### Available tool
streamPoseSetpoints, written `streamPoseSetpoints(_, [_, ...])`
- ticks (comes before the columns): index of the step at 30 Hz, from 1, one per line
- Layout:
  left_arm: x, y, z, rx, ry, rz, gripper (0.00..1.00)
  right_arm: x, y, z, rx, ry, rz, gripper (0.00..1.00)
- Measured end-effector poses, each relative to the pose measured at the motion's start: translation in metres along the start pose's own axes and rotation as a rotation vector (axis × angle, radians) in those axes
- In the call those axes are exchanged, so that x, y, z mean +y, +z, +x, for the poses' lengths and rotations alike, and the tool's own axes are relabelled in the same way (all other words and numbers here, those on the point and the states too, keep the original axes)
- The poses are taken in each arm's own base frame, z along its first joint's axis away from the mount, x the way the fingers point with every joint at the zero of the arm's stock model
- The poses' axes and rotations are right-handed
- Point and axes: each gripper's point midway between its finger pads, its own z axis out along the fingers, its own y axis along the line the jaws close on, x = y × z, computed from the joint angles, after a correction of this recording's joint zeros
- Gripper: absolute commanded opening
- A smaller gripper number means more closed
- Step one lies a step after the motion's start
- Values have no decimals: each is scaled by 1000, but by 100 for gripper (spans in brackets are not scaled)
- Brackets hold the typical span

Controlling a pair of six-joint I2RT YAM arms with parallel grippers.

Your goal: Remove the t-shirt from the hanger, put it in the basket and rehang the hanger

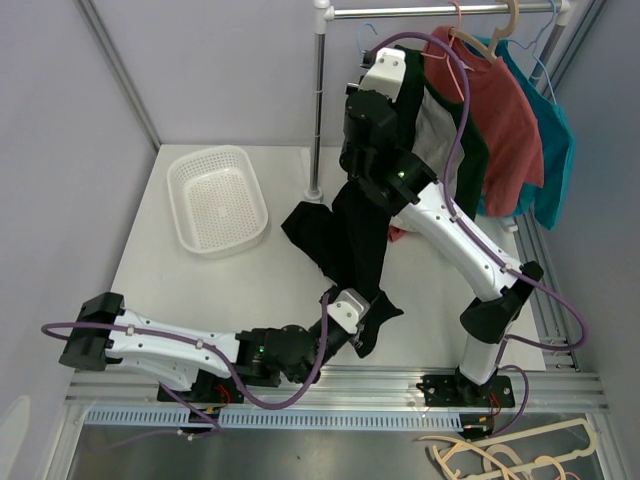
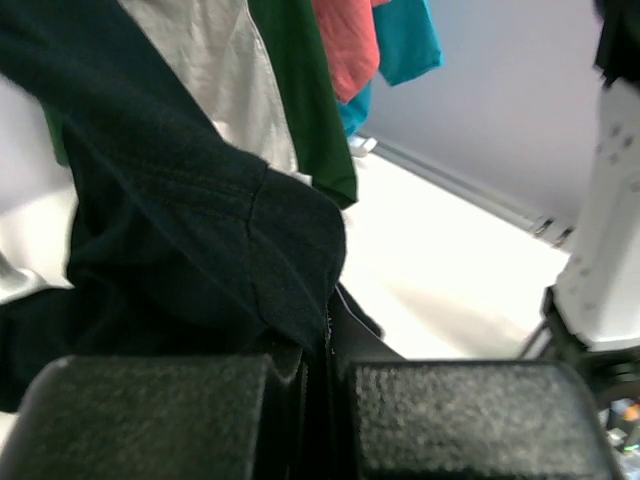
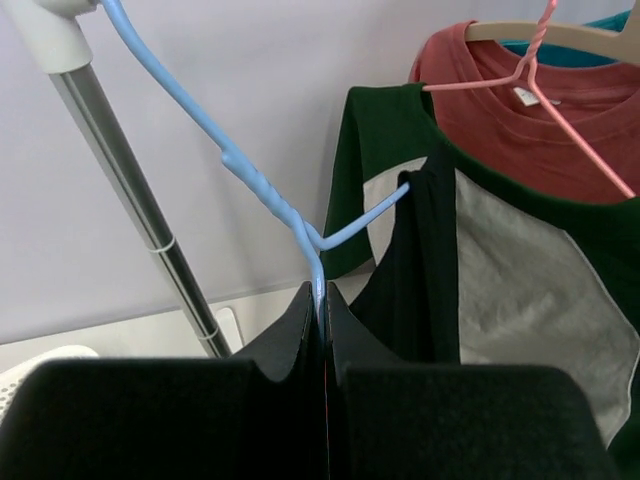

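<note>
A black t-shirt [image 1: 350, 240] hangs from a light blue hanger [image 3: 270, 190] and drapes down onto the table. My right gripper [image 3: 323, 305] is shut on the blue hanger just below its neck, up near the rail [image 1: 440, 10]. One arm of the hanger still goes into the black shirt [image 3: 425, 250]. My left gripper [image 2: 318, 350] is well above the table's front and shut on the shirt's lower edge [image 2: 200, 240]. In the top view the left gripper [image 1: 352, 322] sits at the shirt's bottom.
A green and grey shirt [image 1: 450, 140], a red shirt [image 1: 505, 110] and a teal shirt [image 1: 555, 150] hang on the rail at the right. The rack pole [image 1: 318, 100] stands behind. A white basket [image 1: 215, 198] lies at the left. Spare hangers [image 1: 510, 455] lie at the front.
</note>
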Motion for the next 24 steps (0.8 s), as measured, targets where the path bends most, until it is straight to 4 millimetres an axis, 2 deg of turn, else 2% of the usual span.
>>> streamPoseSetpoints(7, [-3, -9, -6, -33, -117, -38, 1, -16, 13, -15, -15, 5, 33, 0])
streamPoseSetpoints(10, [1, -15, -7, -42, -134, -53, 1, -23, 19, -15, -14, 0, 46, 0])
streamPoseSetpoints(14, [25, -32, -6, -55, -124, -83, 1, -30, 24, -6, 11, -3, 39, 0])
streamPoseSetpoints(20, [71, -60, -25, -85, -150, -106, 1, -44, 14, 21, 67, -6, -46, 0])
streamPoseSetpoints(24, [97, -75, -43, -123, -186, -121, 1, -48, 4, 11, 50, 55, -101, 0])
